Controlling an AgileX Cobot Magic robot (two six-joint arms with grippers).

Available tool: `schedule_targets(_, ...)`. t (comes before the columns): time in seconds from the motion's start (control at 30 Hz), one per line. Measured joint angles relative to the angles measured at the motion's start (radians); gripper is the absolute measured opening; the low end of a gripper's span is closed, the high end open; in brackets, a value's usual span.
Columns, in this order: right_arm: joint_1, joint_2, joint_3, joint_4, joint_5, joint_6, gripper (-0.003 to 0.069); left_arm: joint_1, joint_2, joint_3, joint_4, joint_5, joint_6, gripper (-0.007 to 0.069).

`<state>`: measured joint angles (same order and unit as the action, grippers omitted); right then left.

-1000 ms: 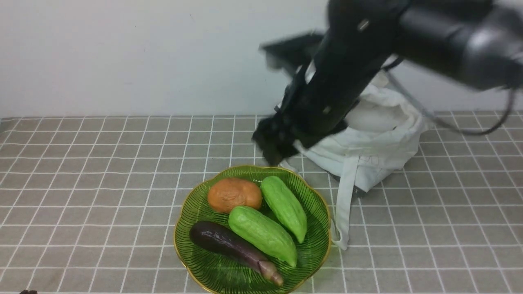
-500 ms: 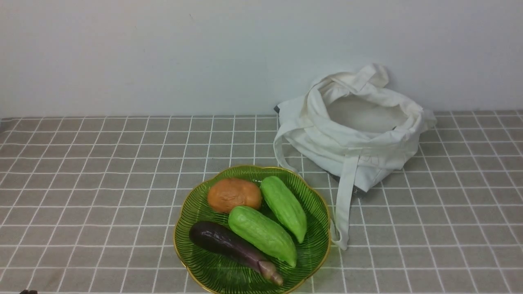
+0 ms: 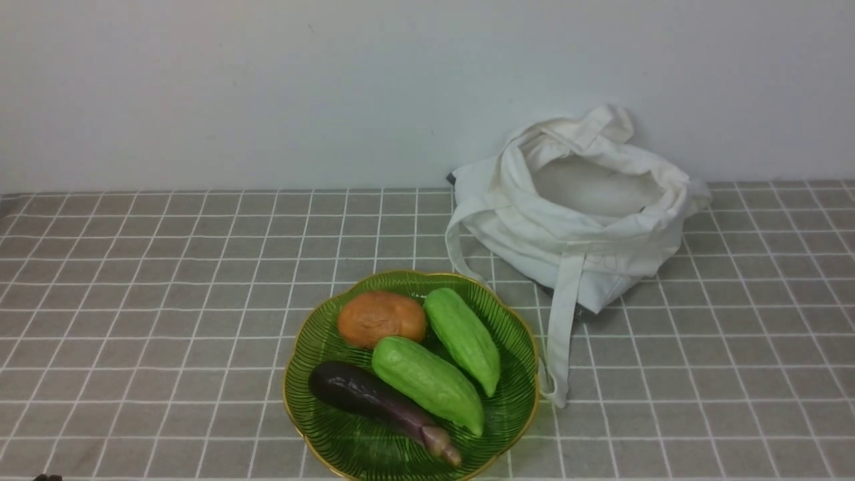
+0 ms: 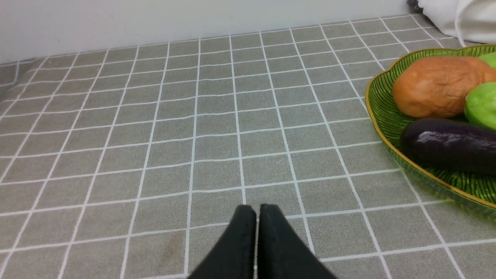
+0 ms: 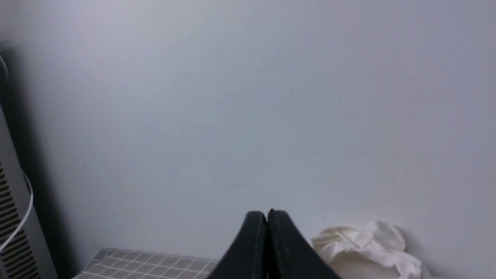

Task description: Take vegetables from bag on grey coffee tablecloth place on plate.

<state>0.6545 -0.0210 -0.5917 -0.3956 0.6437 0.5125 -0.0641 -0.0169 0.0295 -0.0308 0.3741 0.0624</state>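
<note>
Here, I see the potato (image 3: 382, 319), eggplant (image 3: 374, 401) and two green gourds (image 3: 427, 384) inside the plate (image 3: 320, 441), at the counter's near edge; both my tools (image 4: 256, 217) (image 5: 267, 221) are clenched, without object.

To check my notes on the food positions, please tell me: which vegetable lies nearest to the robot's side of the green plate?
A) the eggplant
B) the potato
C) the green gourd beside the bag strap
A: in the front view the eggplant lies lowest on the plate, nearer to the robot than the potato and both gourds.
</note>
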Motion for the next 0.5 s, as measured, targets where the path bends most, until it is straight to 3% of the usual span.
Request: schedule_targets(0.5, 0.000, 0.000, 0.023, -0.106, 0.009, -0.096, -0.0014, 0.000, 0.000, 0.000, 0.000, 0.000, 0.000, -0.0005)
